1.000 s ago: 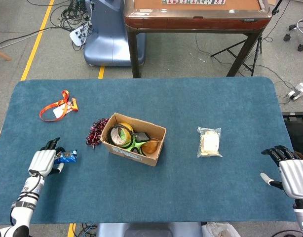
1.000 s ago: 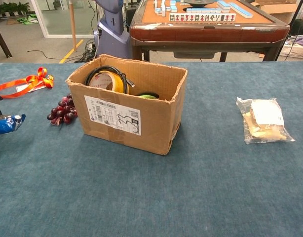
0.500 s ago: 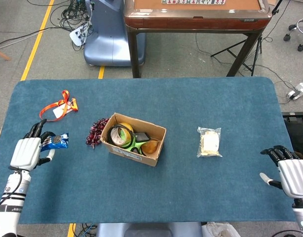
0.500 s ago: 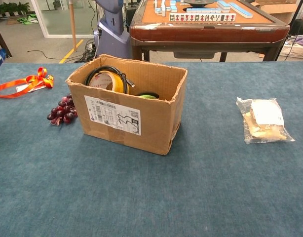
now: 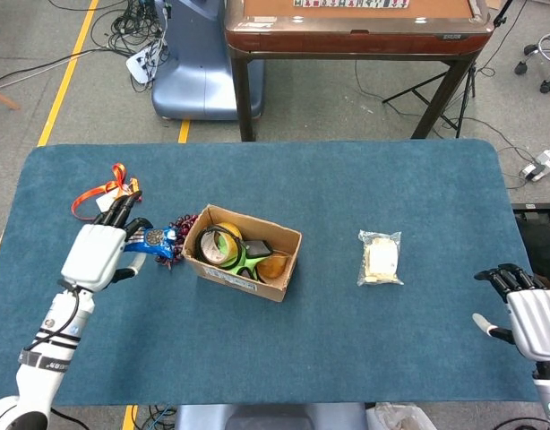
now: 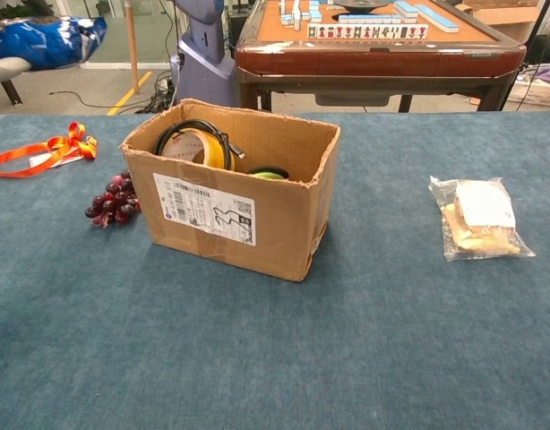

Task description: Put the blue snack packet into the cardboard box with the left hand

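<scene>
My left hand [image 5: 102,251] holds the blue snack packet [image 5: 155,238] in the air, just left of the cardboard box [image 5: 242,254]. In the chest view the blue snack packet [image 6: 44,40] shows high at the top left, with a finger of the left hand [image 6: 6,68] under it, above and left of the cardboard box [image 6: 230,215]. The box is open on top and holds a yellow tape roll [image 6: 196,145] and green items. My right hand [image 5: 530,318] is held above the table's right front edge, fingers apart, holding nothing.
A bunch of dark grapes [image 6: 112,201] lies against the box's left side, under the packet. An orange ribbon [image 5: 107,193] lies at the far left. A clear bag of food [image 5: 381,258] sits right of the box. A mahjong table [image 5: 356,27] stands behind.
My left hand lifted the blue packet off the table, raised it, and carried it right to the box's left side. The right hand stayed still.
</scene>
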You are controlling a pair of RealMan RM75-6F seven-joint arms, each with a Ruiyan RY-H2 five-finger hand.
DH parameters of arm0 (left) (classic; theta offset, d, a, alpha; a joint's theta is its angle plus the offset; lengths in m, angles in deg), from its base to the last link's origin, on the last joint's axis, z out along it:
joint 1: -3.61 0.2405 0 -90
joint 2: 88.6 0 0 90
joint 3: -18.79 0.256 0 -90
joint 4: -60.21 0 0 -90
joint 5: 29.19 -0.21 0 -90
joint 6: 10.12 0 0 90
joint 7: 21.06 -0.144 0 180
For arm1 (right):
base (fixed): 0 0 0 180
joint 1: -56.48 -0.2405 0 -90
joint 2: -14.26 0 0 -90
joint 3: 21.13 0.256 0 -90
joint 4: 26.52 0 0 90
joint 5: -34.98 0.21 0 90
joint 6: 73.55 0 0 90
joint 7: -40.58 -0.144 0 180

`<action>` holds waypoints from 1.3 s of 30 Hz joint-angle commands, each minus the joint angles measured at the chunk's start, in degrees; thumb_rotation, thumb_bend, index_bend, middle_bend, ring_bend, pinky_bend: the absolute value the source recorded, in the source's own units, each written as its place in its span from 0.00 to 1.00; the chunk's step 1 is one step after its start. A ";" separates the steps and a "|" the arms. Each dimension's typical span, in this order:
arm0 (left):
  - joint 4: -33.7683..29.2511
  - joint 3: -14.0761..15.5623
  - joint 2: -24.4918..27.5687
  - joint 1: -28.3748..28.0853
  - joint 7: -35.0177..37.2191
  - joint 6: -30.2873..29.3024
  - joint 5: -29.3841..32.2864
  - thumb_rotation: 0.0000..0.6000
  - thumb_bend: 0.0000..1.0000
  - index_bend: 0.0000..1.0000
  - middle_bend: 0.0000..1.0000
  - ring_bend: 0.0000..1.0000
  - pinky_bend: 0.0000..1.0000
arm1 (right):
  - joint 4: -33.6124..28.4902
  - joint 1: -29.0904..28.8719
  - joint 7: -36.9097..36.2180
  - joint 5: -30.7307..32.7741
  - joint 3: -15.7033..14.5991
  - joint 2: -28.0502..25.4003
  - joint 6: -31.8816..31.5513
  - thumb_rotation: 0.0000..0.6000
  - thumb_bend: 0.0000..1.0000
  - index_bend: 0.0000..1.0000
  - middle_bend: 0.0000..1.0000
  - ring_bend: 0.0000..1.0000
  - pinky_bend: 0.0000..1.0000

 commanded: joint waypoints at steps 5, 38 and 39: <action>1.83 -1.99 -4.60 -8.40 -5.80 5.04 10.55 1.00 0.46 0.51 0.00 0.00 0.22 | 0.00 0.15 -0.48 0.08 0.13 -0.38 -0.27 1.00 0.00 0.36 0.38 0.23 0.44; -2.28 4.05 -8.18 -16.08 -14.48 -2.48 18.66 1.00 0.11 0.00 0.00 0.00 0.26 | -0.04 0.09 -0.64 -0.28 0.00 -0.49 -0.16 1.00 0.00 0.36 0.38 0.23 0.44; -3.22 4.99 -7.25 -15.19 -14.38 -3.10 17.69 1.00 0.11 0.00 0.00 0.00 0.26 | -0.05 0.11 -0.64 -0.28 0.02 -0.51 -0.22 1.00 0.00 0.36 0.38 0.23 0.44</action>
